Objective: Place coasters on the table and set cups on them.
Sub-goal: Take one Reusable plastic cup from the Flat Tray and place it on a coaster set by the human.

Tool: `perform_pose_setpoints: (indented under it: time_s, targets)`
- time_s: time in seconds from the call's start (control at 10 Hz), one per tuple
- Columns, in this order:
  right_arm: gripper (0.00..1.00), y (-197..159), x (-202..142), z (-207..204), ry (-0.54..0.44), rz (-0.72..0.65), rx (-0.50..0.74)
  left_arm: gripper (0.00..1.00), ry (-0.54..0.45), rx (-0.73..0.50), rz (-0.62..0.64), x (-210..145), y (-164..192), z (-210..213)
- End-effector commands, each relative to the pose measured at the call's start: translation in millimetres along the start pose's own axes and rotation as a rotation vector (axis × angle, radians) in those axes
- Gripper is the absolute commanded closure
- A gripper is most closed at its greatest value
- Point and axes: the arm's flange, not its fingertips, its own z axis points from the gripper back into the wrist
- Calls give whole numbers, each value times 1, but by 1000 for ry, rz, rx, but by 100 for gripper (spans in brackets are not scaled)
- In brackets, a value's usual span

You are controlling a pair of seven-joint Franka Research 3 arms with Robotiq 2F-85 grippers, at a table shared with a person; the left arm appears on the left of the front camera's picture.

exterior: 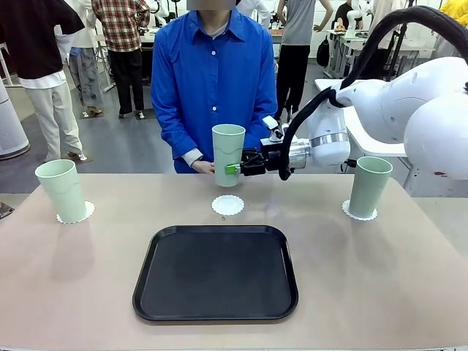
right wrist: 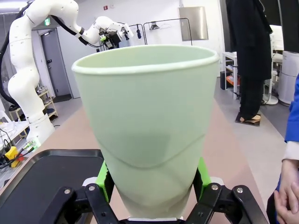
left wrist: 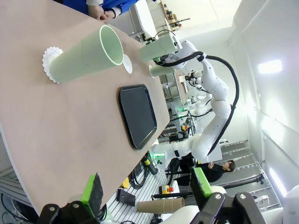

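Above the middle coaster (exterior: 227, 205), the right gripper (exterior: 235, 167) clamps a cup (exterior: 227, 153) upright.

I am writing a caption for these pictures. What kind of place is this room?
Probably a robotics lab or test hall: another white robot arm stands farther back, other work tables line the room, and people stand about watching.

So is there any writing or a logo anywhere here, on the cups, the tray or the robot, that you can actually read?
None can be read.
The cup gripped by the right end effector: plain, no print.
The two cups on coasters: plain.
The black tray: unmarked.
The small green sign on the far wall in the right wrist view: too small to read.
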Motion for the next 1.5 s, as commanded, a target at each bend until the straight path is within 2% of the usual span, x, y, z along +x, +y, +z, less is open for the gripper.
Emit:
perform_pose_setpoints:
  time_s: [0.0, 0.1, 0.3, 0.4, 0.5, 0.8, 1.4]
  targets:
    - [18, -11, 4, -1, 40, -19, 20, 0, 4, -3, -5, -2, -2, 1]
    - [18, 0, 0, 0, 0, 0, 0, 0, 4, -3, -5, -2, -2, 1]
    - [18, 0, 0, 0, 0, 0, 0, 0, 4, -3, -5, -2, -2, 1]
    - [18, -1, -1, 1, 8, -1, 5, 0, 4, -3, -5, -2, -2, 1]
    - [18, -4, -6, 1, 57, 88, 33, 0, 4, -3, -5, -2, -2, 1]
    - [18, -7, -19, -4, 89, 150, 82, 0, 4, -3, -5, -2, -2, 1]
    - [18, -6, -34, -10, 67, 183, 149, 0, 4, -3, -5, -2, -2, 1]
